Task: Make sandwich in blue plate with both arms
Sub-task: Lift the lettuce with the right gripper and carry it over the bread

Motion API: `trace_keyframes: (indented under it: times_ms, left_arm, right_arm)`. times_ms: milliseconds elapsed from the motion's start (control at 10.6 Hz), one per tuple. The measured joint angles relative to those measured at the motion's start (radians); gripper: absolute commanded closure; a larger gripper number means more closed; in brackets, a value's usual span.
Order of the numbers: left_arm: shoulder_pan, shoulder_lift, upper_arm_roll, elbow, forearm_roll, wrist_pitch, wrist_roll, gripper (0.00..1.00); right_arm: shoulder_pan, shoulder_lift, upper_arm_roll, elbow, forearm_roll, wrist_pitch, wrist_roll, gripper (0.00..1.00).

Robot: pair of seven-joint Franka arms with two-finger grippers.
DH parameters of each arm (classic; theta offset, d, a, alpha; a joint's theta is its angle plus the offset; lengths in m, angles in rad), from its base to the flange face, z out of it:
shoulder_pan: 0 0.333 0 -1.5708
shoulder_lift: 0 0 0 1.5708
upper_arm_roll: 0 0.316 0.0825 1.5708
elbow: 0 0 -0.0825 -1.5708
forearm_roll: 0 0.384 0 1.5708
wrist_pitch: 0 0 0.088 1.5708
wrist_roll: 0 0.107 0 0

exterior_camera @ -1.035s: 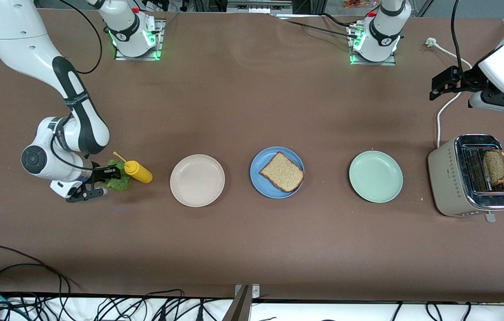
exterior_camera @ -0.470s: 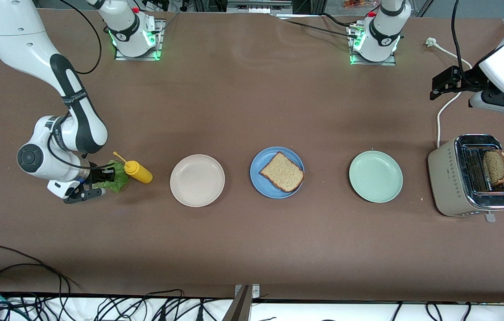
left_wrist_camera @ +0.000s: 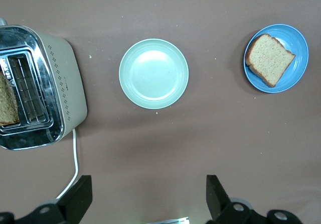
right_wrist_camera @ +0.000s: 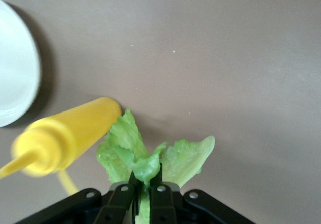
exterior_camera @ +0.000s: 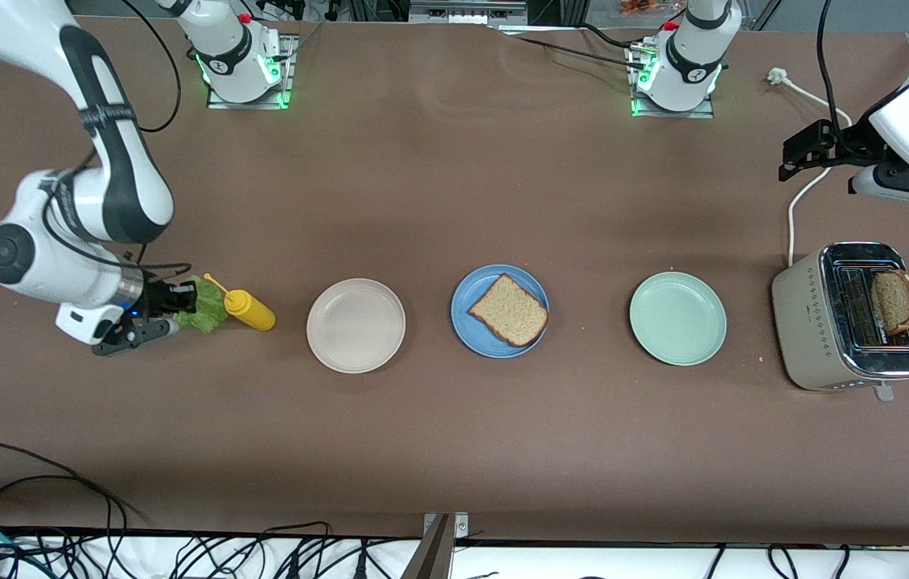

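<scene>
- At the right arm's end of the table, right gripper pinched narrow on lettuce leaf, close to the mustard bottle; could tip it.
- Thin bite; may slip before blue plate with bread slice.
- Over bare table near the toaster, left gripper waiting, spread wide, empty.

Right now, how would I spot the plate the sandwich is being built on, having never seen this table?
Find the row of three plates across the middle of the brown table. The blue plate is the middle one, between the beige-white plate and the mint-green plate. It alone carries a bread slice.
</scene>
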Motion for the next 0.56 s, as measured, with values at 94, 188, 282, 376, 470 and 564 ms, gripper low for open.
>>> trace_keyframes:
  times_ms: [94, 188, 282, 376, 470, 564]
  left_arm:
    - [0.001, 0.000, 0.000, 0.000, 0.000, 0.000, 0.000, 0.00]
    - [0.002, 0.001, 0.000, 0.000, 0.000, 0.000, 0.000, 0.00]
    - [0.004, 0.001, 0.000, 0.001, 0.000, -0.001, 0.000, 0.00]
    - [0.005, 0.001, 0.000, 0.001, 0.000, -0.001, 0.000, 0.00]
    - [0.006, 0.002, 0.000, 0.001, 0.000, -0.001, 0.000, 0.00]
    - [0.006, 0.002, 0.000, 0.001, 0.000, -0.001, 0.000, 0.00]
  right_arm:
    - [0.004, -0.041, 0.002, 0.000, 0.000, -0.041, 0.000, 1.00]
    - [0.010, -0.077, 0.004, -0.001, 0.001, -0.080, 0.000, 1.00]
    - [0.023, -0.115, 0.006, -0.001, 0.004, -0.120, 0.000, 1.00]
    - [0.038, -0.154, 0.007, -0.001, 0.006, -0.161, 0.007, 1.00]
    - [0.051, -0.192, 0.007, -0.001, 0.008, -0.201, 0.013, 1.00]
    - [0.062, -0.225, 0.008, -0.001, 0.009, -0.233, 0.017, 1.00]
